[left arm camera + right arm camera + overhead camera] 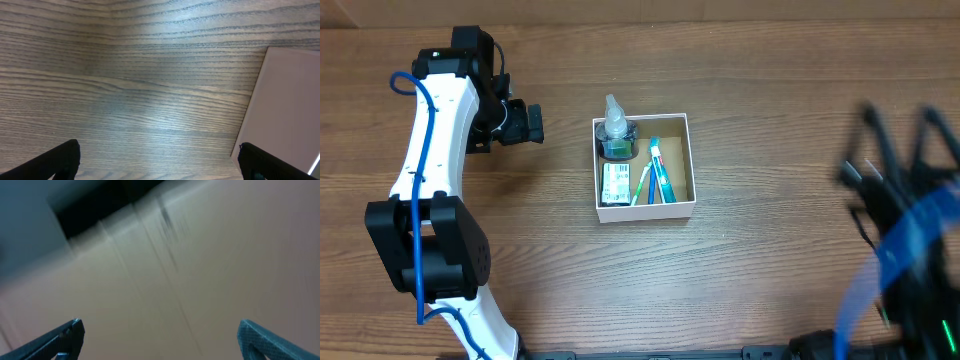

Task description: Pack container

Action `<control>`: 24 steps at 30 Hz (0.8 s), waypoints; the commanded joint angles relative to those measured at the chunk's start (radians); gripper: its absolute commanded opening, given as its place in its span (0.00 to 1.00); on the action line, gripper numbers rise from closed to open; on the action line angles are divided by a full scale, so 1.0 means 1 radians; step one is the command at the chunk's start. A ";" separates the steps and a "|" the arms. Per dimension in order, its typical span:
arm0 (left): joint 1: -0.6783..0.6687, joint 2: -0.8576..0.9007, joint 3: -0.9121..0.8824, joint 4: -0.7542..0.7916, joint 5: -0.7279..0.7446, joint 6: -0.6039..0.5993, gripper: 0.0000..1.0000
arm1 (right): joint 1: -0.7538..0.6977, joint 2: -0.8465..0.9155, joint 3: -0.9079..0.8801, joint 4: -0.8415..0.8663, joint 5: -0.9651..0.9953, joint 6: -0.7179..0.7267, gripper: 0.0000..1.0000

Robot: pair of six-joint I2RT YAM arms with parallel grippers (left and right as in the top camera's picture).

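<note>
Overhead: container (645, 212) mid-table, already loaded with a bottle (616, 128), a packet (614, 183) and slim blue tubes (661, 172). Looks about packed; best to hold both arms off and avoid nudging those thin walls.
Left wrist: left claw (160, 155) spread wide, empty, over the table (125, 75), just left of the container.
Right wrist: right claw (160, 332) wide, empty, all blur.

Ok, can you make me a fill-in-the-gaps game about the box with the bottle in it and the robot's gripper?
1. The container has walls coloured ___.
2. The clear bottle stands ___ the container.
3. The left gripper is ___ and holds nothing.
4. The table is made of ___.
Missing words: white; inside; open; wood.
</note>
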 commanded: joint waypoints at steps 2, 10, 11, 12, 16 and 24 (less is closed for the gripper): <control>-0.002 -0.018 -0.003 0.004 0.018 0.022 1.00 | -0.031 -0.210 -0.195 0.119 0.014 -0.006 1.00; -0.002 -0.018 -0.003 0.004 0.018 0.022 1.00 | -0.059 -0.476 -0.488 0.196 -0.034 -0.006 1.00; -0.002 -0.018 -0.003 0.004 0.018 0.022 1.00 | -0.063 -0.495 -0.525 0.219 -0.045 -0.006 1.00; -0.002 -0.018 -0.003 0.004 0.018 0.022 1.00 | -0.068 -0.499 -0.568 0.262 -0.062 -0.006 1.00; -0.002 -0.018 -0.003 0.004 0.018 0.022 1.00 | -0.076 -0.498 -0.668 0.344 -0.103 -0.006 1.00; -0.002 -0.018 -0.003 0.004 0.018 0.022 1.00 | -0.076 -0.499 -0.805 0.300 -0.127 -0.114 1.00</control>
